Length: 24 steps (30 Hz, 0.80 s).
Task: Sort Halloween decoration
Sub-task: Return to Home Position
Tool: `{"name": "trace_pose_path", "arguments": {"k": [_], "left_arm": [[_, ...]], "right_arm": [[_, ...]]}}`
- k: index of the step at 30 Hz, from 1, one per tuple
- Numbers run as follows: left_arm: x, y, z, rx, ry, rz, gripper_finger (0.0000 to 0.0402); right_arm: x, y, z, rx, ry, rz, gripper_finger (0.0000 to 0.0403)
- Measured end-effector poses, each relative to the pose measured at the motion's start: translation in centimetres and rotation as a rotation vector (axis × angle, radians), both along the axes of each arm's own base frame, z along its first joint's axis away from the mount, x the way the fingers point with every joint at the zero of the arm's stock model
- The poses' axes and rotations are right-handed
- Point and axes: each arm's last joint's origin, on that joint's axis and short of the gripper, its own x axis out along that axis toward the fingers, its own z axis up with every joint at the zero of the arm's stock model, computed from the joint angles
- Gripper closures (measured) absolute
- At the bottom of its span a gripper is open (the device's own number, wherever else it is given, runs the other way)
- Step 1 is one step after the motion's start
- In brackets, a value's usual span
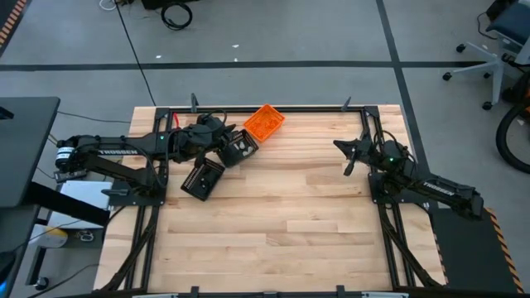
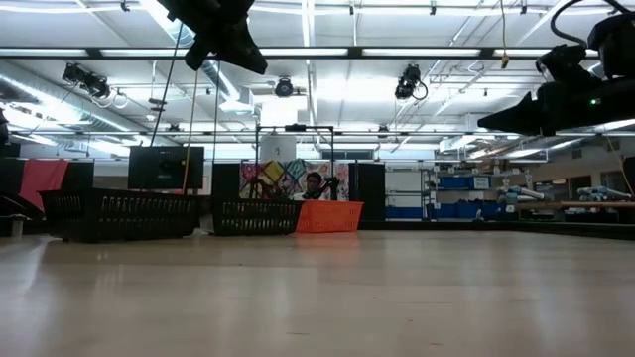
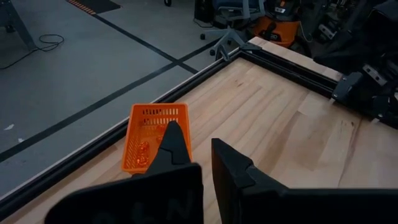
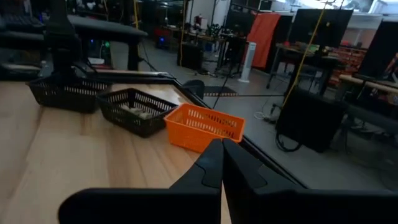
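R pincer (image 4: 221,144) together near table edge (image 1: 396,120); L pincer (image 3: 193,134) slightly apart beside orange tray (image 3: 149,134)

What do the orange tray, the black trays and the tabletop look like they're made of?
Orange tray: probably moulded plastic, slotted walls, even matte colour. Black trays: likely the same, lattice walls. Tabletop: wood, joined planks with grain, light sheen.

Two black trays (image 2: 119,215) stand left of an orange tray (image 2: 330,216).
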Motion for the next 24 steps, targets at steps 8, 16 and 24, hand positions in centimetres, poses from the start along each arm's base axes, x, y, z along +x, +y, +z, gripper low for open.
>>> {"name": "trace_pose_path", "arguments": {"k": [8, 16, 24], "left_arm": [[0.0, 0.0, 0.0, 0.0, 0.0, 0.0, 0.0402], [0.3, -0.1, 0.7, -0.067, -0.124, -0.023, 0.0402], [-3.2, -1.3, -1.0, -0.147, -0.161, -0.431, 0.0402]], "right_arm": [[0.0, 0.0, 0.0, -0.007, 0.004, 0.002, 0.0391], [0.0, 0.0, 0.0, -0.007, 0.004, 0.003, 0.0391], [0.0, 0.0, 0.0, -0.009, 0.002, 0.003, 0.0391]]}}
